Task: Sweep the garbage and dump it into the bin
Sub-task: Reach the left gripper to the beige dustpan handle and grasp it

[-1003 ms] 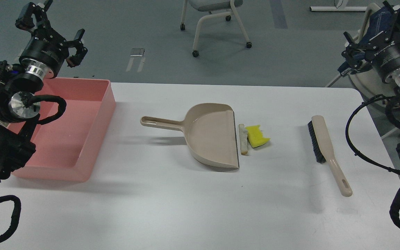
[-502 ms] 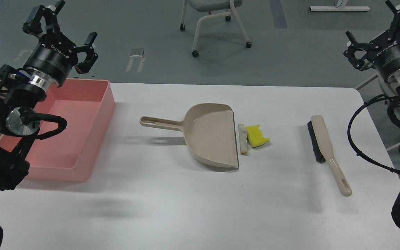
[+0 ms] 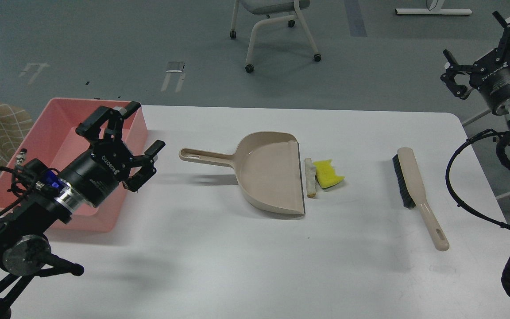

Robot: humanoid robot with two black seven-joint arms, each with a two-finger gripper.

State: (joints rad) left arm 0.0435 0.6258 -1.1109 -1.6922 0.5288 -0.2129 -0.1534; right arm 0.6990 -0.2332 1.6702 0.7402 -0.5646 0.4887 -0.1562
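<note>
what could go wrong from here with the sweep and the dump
The open left tool points at the dustpan handle; a clumsy grab could shift the pan from the bread slice and yellow sponge at its lip.
The brush lies ungrasped, far from the right tool.
The pink bin sits beside the left arm and could get bumped.

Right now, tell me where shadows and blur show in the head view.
Head view: soft shadows fall toward the camera under the dustpan handle, beside the bin and under the left pincer; everything is sharp, no motion blur; faint sheen on the table.
</note>
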